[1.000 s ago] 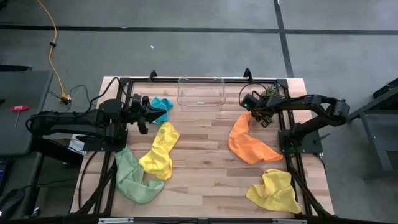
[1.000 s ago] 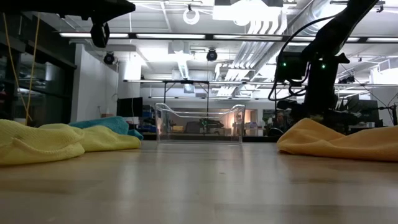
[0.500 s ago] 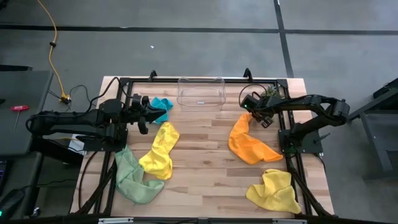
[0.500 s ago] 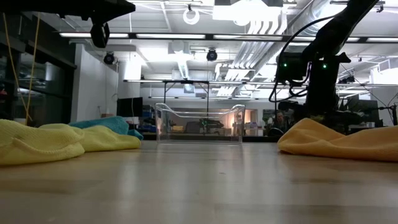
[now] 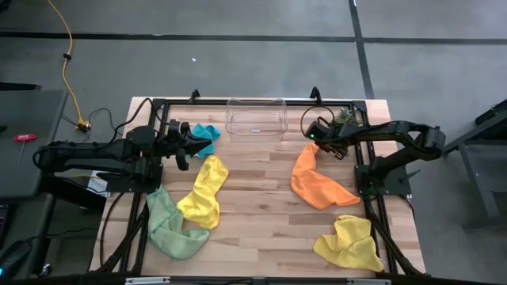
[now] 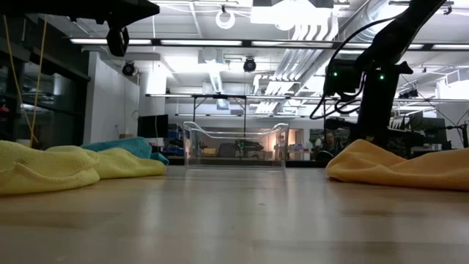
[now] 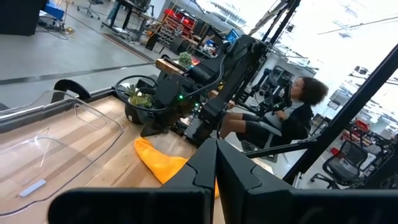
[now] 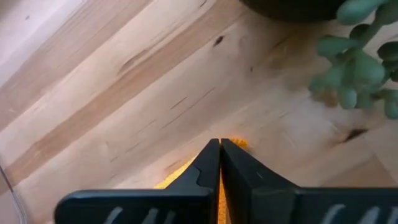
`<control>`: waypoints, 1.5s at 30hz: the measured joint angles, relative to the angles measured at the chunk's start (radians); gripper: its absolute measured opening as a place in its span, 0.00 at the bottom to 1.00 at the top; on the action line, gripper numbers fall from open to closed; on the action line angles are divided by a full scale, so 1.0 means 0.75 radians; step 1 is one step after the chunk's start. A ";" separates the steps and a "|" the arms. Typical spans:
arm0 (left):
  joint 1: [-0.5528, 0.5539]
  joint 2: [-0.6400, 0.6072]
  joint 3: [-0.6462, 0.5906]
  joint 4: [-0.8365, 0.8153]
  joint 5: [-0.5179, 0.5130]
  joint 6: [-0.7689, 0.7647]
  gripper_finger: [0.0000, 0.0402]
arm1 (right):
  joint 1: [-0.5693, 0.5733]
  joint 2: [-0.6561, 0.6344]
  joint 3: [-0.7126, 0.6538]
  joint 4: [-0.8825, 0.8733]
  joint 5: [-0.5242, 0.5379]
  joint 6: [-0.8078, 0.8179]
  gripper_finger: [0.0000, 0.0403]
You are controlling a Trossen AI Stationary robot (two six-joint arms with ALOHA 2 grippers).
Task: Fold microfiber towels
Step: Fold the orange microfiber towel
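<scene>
The orange towel [image 5: 318, 180] lies crumpled at the table's right, with my right gripper [image 5: 312, 143] shut on its far corner. At the far left, a teal towel [image 5: 208, 136] lies beside my left gripper [image 5: 190, 142]. That gripper hangs shut above the table with nothing between its fingers [image 7: 216, 152]. A yellow towel [image 5: 204, 190] and a light green towel [image 5: 169, 226] lie bunched at the near left. A second yellow towel [image 5: 348, 242] lies at the near right. My right gripper pinches the orange towel's far corner [image 8: 234, 144] between its two fingers, which come from above and point down at the tabletop. Only a small tip of cloth shows past the fingers. The corner rises to the gripper [image 6: 360, 145], and the rest lies slack on the table.
A clear plastic bin [image 5: 256, 117] stands at the middle of the far edge. A small potted plant [image 5: 344, 119] stands just beyond my right gripper. Bare wood [image 5: 261, 198] lies between the two groups of towels. A person [image 7: 297, 109] sits beyond the table.
My right gripper has shut on the orange towel's far corner and tipped a little over it. The towel's far end has shifted slightly, while the rest of it has stayed on the table.
</scene>
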 joint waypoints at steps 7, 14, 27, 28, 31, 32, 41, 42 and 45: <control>0.000 0.000 0.000 0.000 0.000 0.000 0.00 | 0.000 -0.006 0.000 -0.035 0.015 0.010 0.12; 0.000 0.000 0.000 0.000 -0.002 0.000 0.00 | 0.000 -0.006 0.000 -0.070 -0.027 0.056 0.30; -0.001 0.000 -0.001 -0.001 -0.005 0.000 0.00 | -0.029 0.027 0.000 -0.037 -0.076 0.091 0.34; 0.000 0.000 -0.001 -0.001 -0.005 0.001 0.00 | -0.031 0.041 0.002 -0.029 -0.078 0.092 0.34; 0.000 0.000 -0.001 -0.004 -0.005 0.001 0.00 | -0.031 0.078 0.006 -0.025 -0.077 0.126 0.34; 0.000 0.000 -0.001 -0.006 -0.005 0.001 0.00 | -0.029 0.085 0.006 -0.026 -0.077 0.145 0.34; 0.000 0.000 -0.001 -0.011 -0.005 0.001 0.00 | -0.021 0.094 0.004 -0.052 -0.059 0.114 0.12; 0.000 0.000 -0.001 -0.011 -0.005 0.001 0.00 | -0.016 0.092 0.003 -0.053 -0.050 0.100 0.06; 0.000 0.000 -0.001 -0.011 -0.004 0.001 0.00 | 0.003 0.072 -0.001 -0.046 -0.016 0.061 0.03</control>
